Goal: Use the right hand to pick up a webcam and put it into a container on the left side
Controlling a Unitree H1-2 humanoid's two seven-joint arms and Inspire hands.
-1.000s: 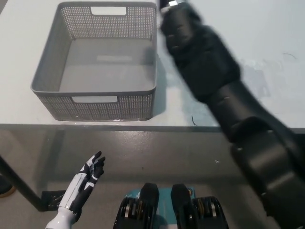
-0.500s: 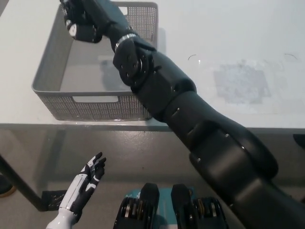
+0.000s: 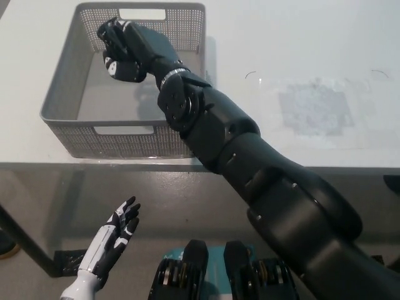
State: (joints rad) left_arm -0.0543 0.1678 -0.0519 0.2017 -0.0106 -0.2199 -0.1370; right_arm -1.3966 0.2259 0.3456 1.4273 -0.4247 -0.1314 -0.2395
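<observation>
Head view: the right hand (image 3: 125,50) was held over the grey container (image 3: 62,87) on the worktop (image 3: 300,56), fingers curled around a dark webcam (image 3: 123,69). Carrying looked done; release remained. The left hand (image 3: 115,234) rested low, fingers apart.

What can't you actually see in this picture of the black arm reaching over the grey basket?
- Webcam: the right hand is curled over the basket; I cannot tell what it holds, if anything.
- Basket floor under the hand and the right wall: covered by the arm.
- Left hand, resting below the table: its arm is cut off by the bottom edge.
</observation>
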